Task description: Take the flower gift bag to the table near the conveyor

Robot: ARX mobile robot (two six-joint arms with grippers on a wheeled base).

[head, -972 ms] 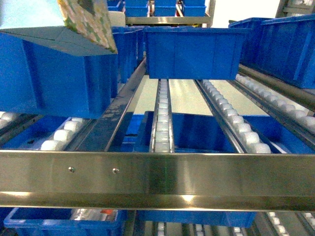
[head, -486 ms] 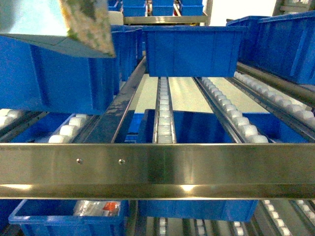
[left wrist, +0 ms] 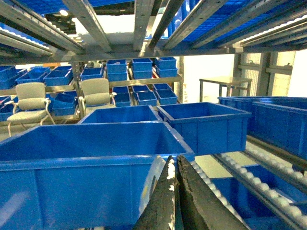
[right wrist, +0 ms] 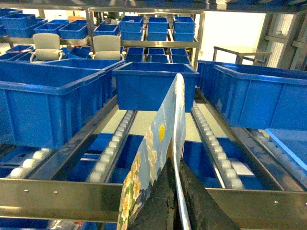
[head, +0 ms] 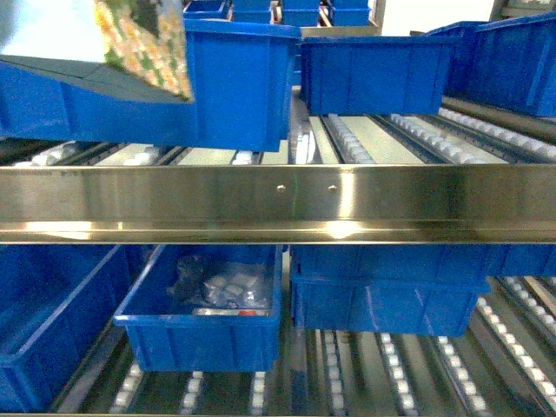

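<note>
The head view has dropped and swung along the conveyor [head: 261, 204]; the right end effector [right wrist: 175, 191] clamps the flower gift bag [right wrist: 153, 163], the left end effector [left wrist: 173, 191] is pinched closed, so transport looks underway.

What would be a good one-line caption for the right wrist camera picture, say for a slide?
Right gripper pinching the flower gift bag edge-on before the conveyor loaded with blue bins.

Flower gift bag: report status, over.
Right gripper shut on flower gift bag, held aloft. Left gripper shut, nothing visible between jaws. Conveyor directly ahead.
</note>
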